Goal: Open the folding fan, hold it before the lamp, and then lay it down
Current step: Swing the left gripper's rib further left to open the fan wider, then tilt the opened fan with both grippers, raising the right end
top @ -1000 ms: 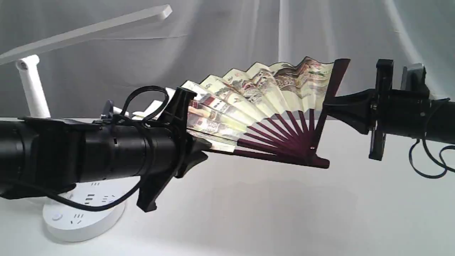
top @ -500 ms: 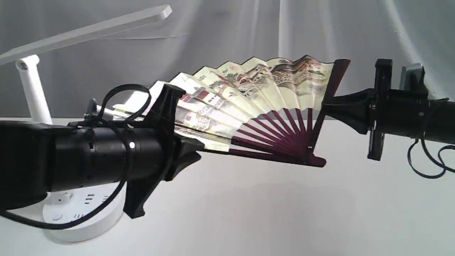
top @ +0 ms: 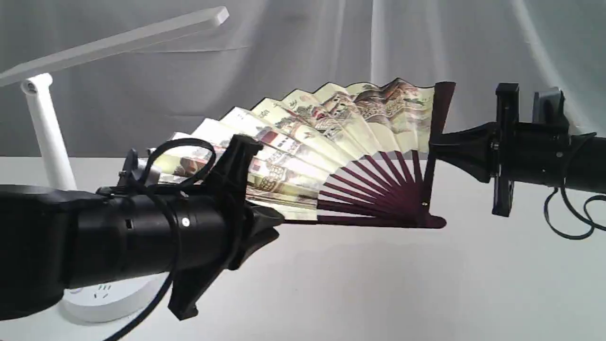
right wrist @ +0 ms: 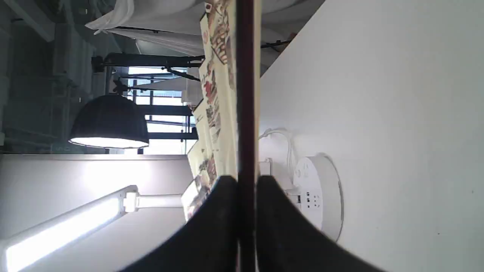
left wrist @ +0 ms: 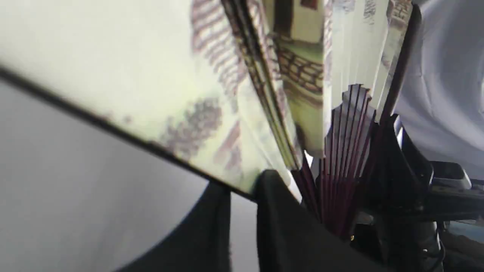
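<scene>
White table bearing the lamp at far left, its bar head angled overhead. The folding fan, spread to roughly a quarter-circle, is held in the air above the table, to the right of the lamp's post, pivot low and pleats rising. The right gripper is clenched on the upright dark guard. The left gripper is closed on the lower, near-level guard, though its blurred wrist view leaves the exact contact uncertain.

The folding fan is matt pleated paper on smooth dark wooden ribs; the lamp, smooth white plastic; the desk, matt.
</scene>
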